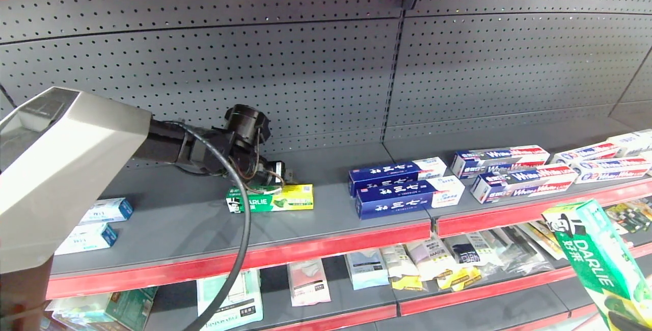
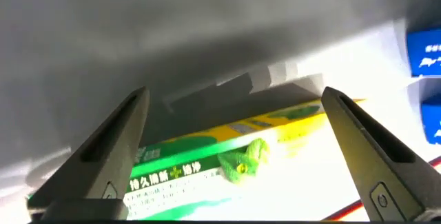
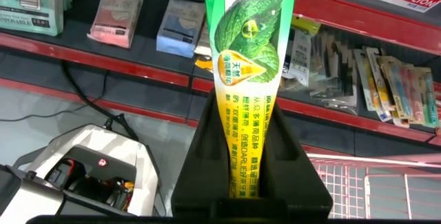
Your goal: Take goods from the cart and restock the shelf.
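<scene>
Nearest, a green toothpaste box (image 1: 601, 265) is pinched, tilted, by the right gripper (image 3: 249, 114) in front of the lower shelves (image 1: 484, 310), and farther in the left gripper (image 2: 234, 96) hangs with jaws spread wide over a second green box (image 1: 270, 198) lying flat on the grey shelf (image 1: 178, 229), near blue boxes (image 1: 407, 188).
</scene>
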